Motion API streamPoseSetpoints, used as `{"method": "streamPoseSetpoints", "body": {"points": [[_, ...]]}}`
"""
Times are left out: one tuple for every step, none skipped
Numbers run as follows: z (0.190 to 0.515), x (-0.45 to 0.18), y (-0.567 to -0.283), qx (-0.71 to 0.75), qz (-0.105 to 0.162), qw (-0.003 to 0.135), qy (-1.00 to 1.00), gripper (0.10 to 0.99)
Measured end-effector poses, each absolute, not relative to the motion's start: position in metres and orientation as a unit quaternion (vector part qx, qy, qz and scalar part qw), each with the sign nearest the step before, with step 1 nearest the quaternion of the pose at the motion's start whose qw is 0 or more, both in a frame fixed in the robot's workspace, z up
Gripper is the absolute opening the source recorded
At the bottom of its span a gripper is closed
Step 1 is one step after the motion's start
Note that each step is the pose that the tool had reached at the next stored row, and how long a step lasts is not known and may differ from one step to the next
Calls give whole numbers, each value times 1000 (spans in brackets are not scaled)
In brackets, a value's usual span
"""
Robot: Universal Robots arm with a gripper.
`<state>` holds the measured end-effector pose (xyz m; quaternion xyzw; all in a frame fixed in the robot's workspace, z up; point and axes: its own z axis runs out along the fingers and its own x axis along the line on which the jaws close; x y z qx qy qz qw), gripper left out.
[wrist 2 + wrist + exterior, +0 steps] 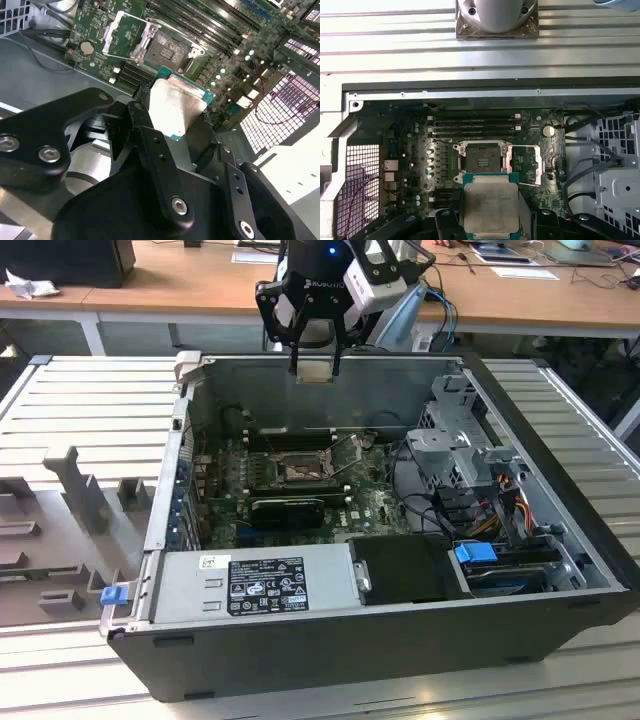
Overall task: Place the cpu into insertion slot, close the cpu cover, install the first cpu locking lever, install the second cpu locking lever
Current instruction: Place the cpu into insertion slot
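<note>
My gripper (315,366) hangs above the open computer case, over its motherboard, shut on the cpu (316,371). In both wrist views the cpu (491,202) (175,105) shows its pale metal top and green edge, clamped between the black fingers (148,131). The insertion slot (482,160) (298,471) (170,47) lies bare on the green board below, well apart from the cpu. The cpu cover (527,163) (120,31) is swung open to one side of the slot, with thin wire levers raised beside it.
Long black memory slots (472,125) run beside the socket. A grey power supply (260,585) fills the case's near side, and a metal drive cage (460,445) with cables stands at the exterior view's right. Grey plastic fixtures (70,490) lie outside at the left.
</note>
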<state>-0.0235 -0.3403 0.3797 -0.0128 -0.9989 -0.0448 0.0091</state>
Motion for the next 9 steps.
{"method": "streamPoseSetpoints", "body": {"points": [[380,-24,-340,-14,-45,9,-999,529],[380,-24,-340,-22,-45,9,-999,529],[380,-24,-340,-36,-45,8,-998,529],[379,-24,-340,-39,-45,8,-998,529],[379,-24,-340,-39,-45,8,-998,529],[378,-24,-340,-39,-45,8,-998,529],[377,-24,-340,-39,-45,8,-998,529],[376,-24,-341,-39,-45,8,-998,529],[376,-24,-341,-40,-45,8,-998,529]]}}
